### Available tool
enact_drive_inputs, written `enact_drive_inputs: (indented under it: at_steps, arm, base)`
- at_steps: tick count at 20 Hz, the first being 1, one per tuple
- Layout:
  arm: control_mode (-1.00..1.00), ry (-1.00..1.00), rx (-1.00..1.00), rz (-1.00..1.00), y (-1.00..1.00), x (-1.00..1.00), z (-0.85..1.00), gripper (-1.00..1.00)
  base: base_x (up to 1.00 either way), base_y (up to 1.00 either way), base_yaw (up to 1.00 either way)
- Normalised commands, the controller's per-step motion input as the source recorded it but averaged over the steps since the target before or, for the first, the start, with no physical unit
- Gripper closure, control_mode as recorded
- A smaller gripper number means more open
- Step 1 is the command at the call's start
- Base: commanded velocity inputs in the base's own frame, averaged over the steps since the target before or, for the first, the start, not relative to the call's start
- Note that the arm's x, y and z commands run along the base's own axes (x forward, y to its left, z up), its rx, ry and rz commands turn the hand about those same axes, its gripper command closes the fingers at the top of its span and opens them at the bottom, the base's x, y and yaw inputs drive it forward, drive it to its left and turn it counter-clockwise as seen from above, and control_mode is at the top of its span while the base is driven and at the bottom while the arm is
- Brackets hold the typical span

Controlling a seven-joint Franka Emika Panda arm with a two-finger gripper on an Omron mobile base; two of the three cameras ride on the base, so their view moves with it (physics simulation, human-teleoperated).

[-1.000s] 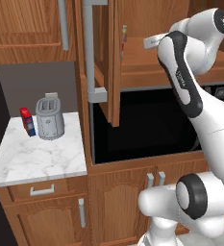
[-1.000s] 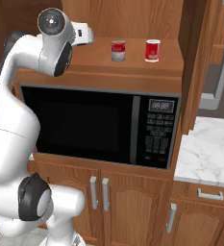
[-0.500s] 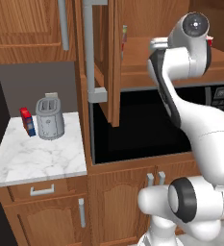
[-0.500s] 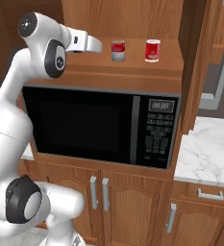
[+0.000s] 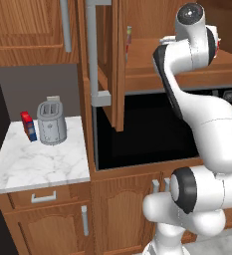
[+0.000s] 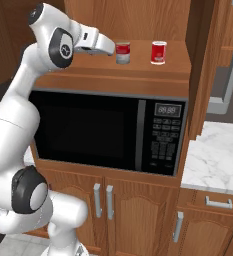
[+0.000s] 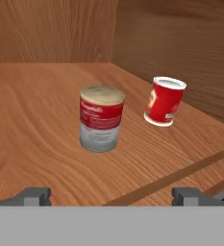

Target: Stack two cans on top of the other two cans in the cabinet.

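With its jaws spread wide and empty, the gripper (image 6: 109,49) is aimed at the upright grey-bottomed can (image 7: 101,118) straight ahead on the cabinet shelf (image 7: 31,129), the red can (image 7: 164,101) seen beyond it.

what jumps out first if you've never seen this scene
Two cans stand apart on the open cabinet's wooden shelf above the black microwave: a red and grey can nearer the open gripper, and an all-red can beyond it. A silver toaster sits on the marble counter at left.
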Motion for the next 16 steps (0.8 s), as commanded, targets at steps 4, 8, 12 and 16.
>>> enact_drive_inputs:
  at_steps: [4,8,12,16]
  arm:
    - [-1.00,0.00,0.00,-0.07,-0.34,0.13,-0.06,-1.00]
    - [-1.00,0.00,0.00,-0.01,-0.20,0.21,-0.12,-1.00]
    - [-1.00,0.00,0.00,0.00,-0.08,0.30,-0.07,-1.00]
    - [-1.00,0.00,0.02,0.00,-0.09,0.35,-0.04,-1.00]
  base:
    - [0.00,0.00,0.00]
    - [0.00,0.00,0.00]
    - [0.00,0.00,0.00]
    - [0.00,0.00,0.00]
